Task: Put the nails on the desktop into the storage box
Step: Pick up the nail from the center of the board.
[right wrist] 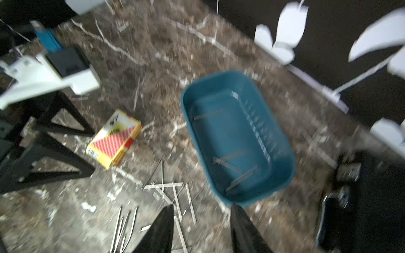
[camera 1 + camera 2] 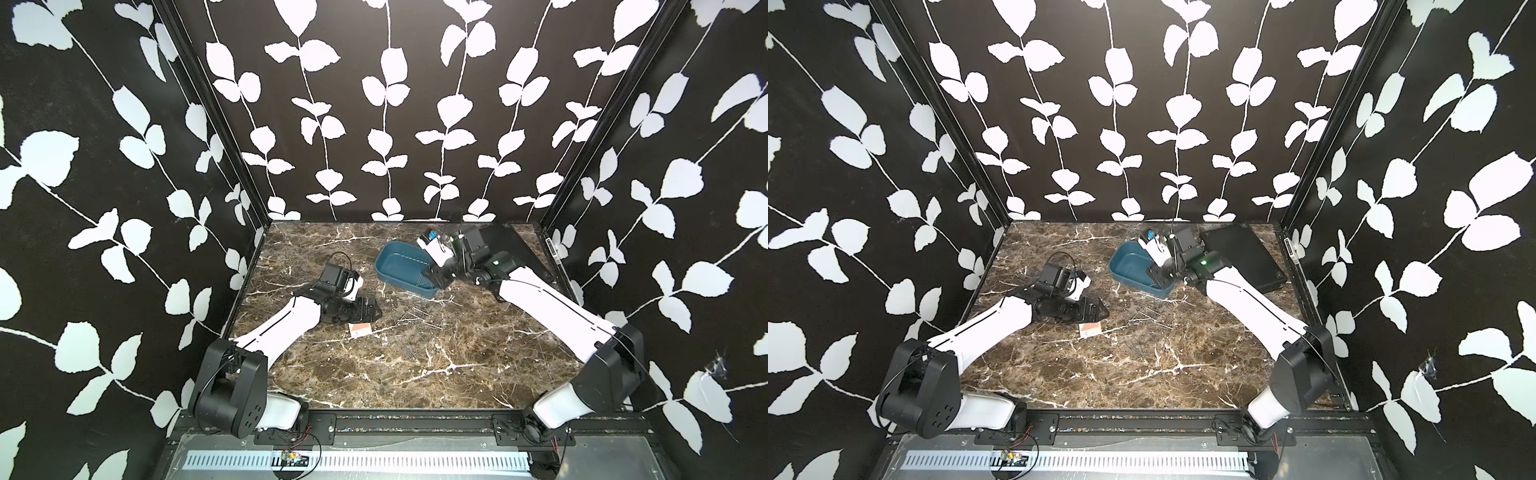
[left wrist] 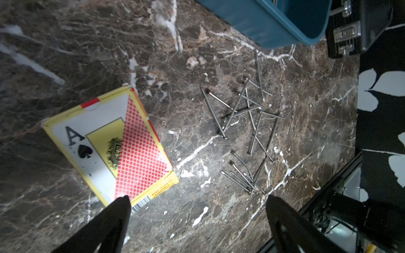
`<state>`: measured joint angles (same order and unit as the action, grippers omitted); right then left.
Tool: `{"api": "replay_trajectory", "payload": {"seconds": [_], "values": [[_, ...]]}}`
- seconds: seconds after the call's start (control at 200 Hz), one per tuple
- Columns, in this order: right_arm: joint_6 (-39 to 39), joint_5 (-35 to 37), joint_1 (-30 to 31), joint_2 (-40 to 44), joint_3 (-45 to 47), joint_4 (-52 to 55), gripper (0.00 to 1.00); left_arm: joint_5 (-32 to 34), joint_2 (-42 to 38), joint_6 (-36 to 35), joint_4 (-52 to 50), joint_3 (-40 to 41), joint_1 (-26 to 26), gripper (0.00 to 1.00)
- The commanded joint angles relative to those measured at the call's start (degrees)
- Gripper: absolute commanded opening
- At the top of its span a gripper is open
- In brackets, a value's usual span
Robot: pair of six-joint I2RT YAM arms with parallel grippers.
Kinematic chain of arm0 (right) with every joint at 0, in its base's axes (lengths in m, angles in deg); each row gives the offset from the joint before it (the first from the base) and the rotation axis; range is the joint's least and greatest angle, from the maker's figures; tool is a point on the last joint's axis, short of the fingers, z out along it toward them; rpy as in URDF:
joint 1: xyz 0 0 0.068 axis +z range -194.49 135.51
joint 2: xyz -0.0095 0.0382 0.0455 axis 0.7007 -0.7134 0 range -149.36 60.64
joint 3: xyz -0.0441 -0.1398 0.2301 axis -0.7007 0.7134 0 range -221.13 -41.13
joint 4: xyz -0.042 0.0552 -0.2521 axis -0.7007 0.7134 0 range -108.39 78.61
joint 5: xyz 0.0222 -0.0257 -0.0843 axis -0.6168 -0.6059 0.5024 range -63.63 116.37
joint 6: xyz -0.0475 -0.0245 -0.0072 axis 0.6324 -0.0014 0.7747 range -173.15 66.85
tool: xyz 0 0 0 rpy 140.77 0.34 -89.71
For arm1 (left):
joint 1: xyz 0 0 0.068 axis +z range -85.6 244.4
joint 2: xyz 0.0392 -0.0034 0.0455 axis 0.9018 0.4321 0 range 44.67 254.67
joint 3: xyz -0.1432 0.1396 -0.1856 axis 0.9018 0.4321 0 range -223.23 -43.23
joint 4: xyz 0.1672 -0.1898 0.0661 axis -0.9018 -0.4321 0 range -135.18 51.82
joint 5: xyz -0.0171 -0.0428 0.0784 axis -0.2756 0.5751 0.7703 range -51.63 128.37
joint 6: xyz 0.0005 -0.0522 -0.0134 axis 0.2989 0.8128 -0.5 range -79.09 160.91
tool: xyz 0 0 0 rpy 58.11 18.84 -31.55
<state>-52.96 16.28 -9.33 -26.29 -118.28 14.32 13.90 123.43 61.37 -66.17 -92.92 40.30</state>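
Several thin silvery nails (image 2: 409, 321) lie scattered mid-desktop (image 2: 374, 374), in two loose clusters; the left wrist view shows them crossed over each other (image 3: 245, 122). The teal storage box (image 2: 405, 266) stands behind them, with a few nails (image 1: 230, 162) on its floor. My right gripper (image 2: 435, 277) hovers over the box's near right corner; its jaws are open with nothing between them (image 1: 201, 207). My left gripper (image 2: 372, 311) rests low to the left of the nails, wide open and empty (image 3: 198, 197).
A yellow and red playing-card box (image 2: 360, 330) lies on the desktop just beside my left gripper's fingers, left of the nails. A flat black case (image 2: 507, 245) with metal latches lies at the back right, behind my right arm. Patterned walls enclose three sides.
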Motion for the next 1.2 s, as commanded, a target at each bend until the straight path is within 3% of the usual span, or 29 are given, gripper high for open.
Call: {"api": "replay_trajectory", "payload": {"seconds": [0.0,0.27,0.445,0.625,0.79,1.195], "values": [[-17.8,-1.0,0.4,3.6,6.6,8.2,0.45,1.4,-2.3,-3.5,-3.0,-0.7,-3.3,0.99],[-39.7,0.0,-1.5,6.6,18.4,1.7,0.45,12.9,-1.8,-7.4,-9.3,-4.0,-15.6,0.93],[-47.0,-4.0,-5.1,4.3,20.3,2.8,0.45,17.6,3.6,-6.2,-9.6,-7.8,-24.9,0.88],[-50.4,-5.6,-8.0,6.8,25.0,0.0,0.46,18.3,10.0,-4.7,-8.5,-11.8,-29.3,0.76],[-50.9,-5.6,-9.4,8.0,26.3,0.1,0.46,19.8,16.8,-5.1,-10.4,-17.1,-32.6,0.75],[-50.9,-5.0,-10.1,8.9,27.8,-0.2,0.46,19.1,25.1,-5.1,-10.1,-22.1,-34.8,0.57]]}}
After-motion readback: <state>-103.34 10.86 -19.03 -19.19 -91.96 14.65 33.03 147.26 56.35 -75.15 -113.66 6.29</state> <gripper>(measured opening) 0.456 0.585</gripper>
